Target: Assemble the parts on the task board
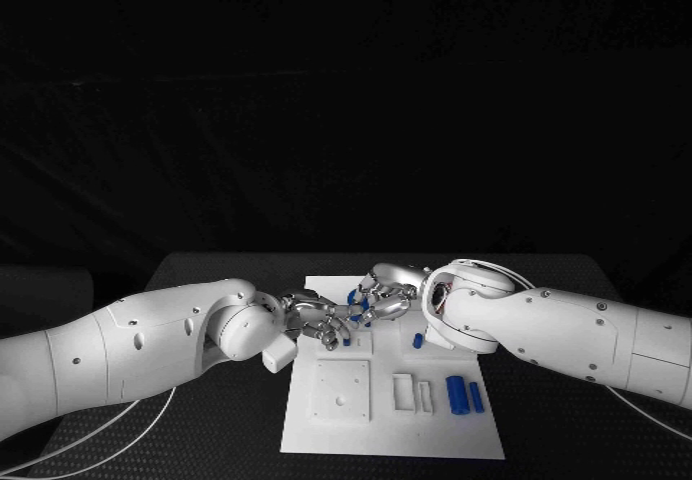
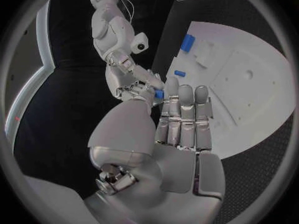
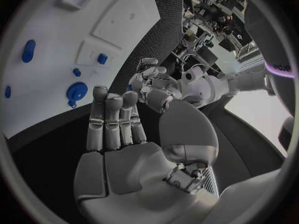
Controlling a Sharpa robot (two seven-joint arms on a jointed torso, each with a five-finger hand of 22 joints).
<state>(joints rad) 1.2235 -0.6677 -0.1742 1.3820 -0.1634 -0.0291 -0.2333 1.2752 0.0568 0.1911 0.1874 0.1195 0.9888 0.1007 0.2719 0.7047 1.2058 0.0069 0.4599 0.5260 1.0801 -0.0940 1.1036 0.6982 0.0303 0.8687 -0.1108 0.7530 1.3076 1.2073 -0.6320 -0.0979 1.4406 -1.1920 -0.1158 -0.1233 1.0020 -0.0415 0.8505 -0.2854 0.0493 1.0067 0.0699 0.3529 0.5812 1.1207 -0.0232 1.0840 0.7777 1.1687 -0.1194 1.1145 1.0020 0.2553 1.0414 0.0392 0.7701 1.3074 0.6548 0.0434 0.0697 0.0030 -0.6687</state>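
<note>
The white task board (image 1: 339, 425) lies in the middle of the table. Over its far end my two hands meet fingertip to fingertip. In the left wrist view a small blue part (image 2: 159, 94) sits between the thumb and fingertips of my left hand (image 1: 320, 320), and my right hand (image 2: 134, 87) reaches to it from the other side. My right hand (image 1: 387, 295) has its fingers partly bent; whether it grips the part I cannot tell. Two blue cylinders (image 1: 459, 393) lie at the board's near right. A short blue peg (image 1: 418, 340) stands close to my right arm.
The board (image 3: 50, 25) carries a round blue piece (image 3: 77, 91), a small blue block (image 3: 102, 58) and a long blue piece (image 3: 28, 50). White raised blocks (image 1: 413, 392) and a square plate (image 1: 342, 390) lie on the near half. Black table surrounds the board.
</note>
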